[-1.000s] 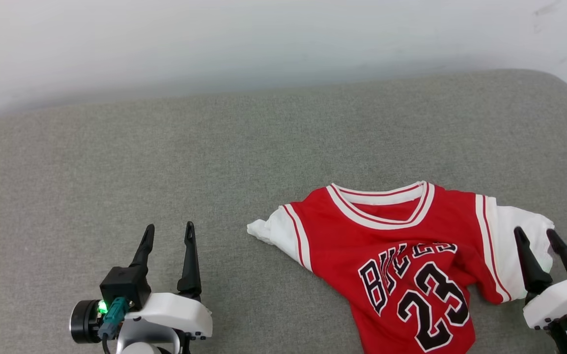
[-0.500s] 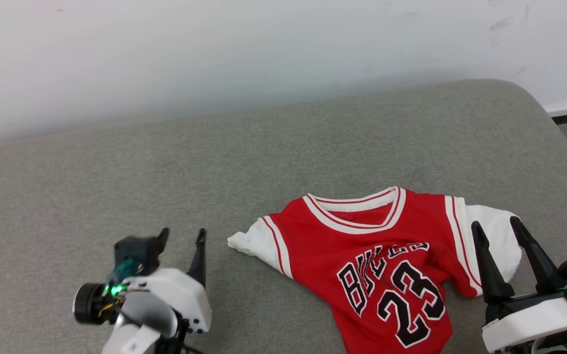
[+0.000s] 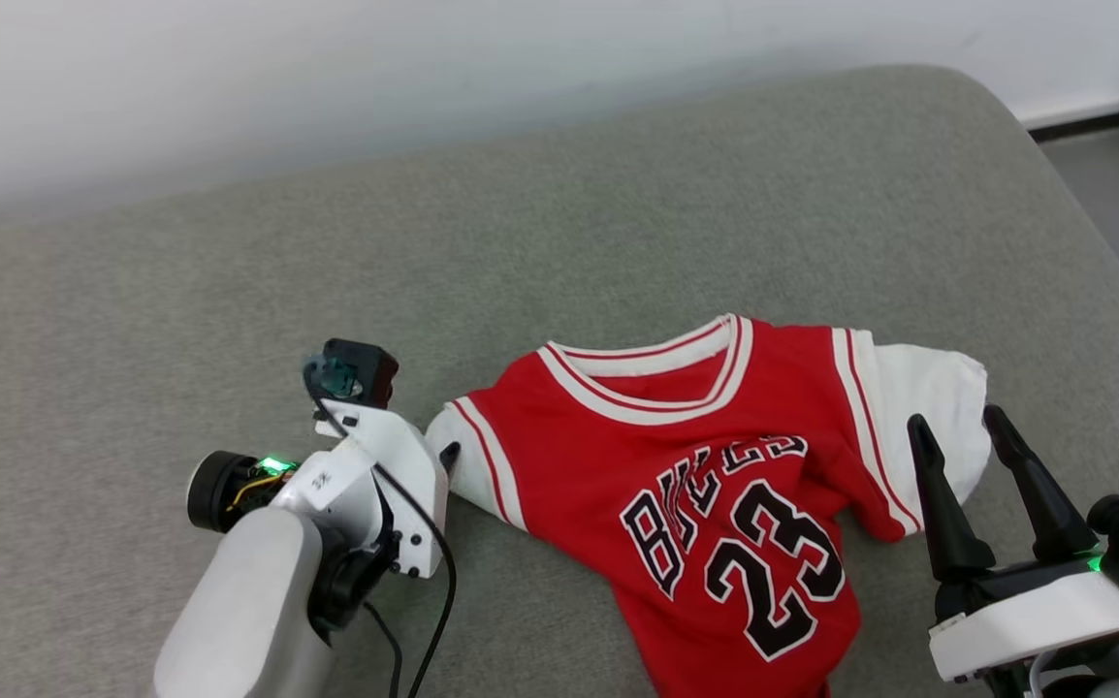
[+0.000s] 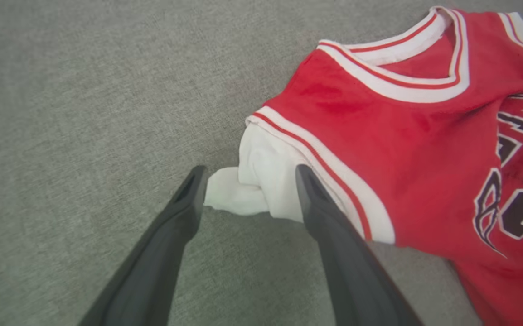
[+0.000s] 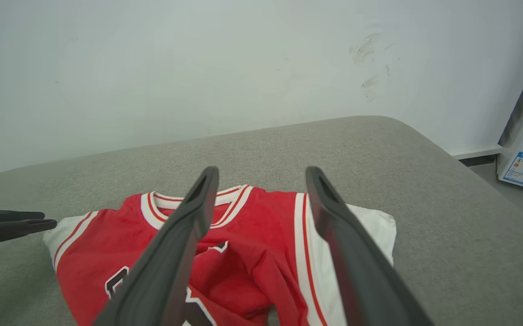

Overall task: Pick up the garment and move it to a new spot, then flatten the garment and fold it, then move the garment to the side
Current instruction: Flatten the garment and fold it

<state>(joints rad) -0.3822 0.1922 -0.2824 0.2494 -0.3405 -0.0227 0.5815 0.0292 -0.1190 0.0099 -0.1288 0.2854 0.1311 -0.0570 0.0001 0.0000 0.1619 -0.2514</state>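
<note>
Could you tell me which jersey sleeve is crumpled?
The sleeve at the open left gripper, bunched into a wad; the other sleeve lies spread flat.

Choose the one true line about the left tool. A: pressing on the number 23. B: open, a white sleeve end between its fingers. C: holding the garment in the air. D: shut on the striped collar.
B: the left wrist view shows the left tool open, with the bunched white sleeve of the garment lying between its spread fingers.
</note>
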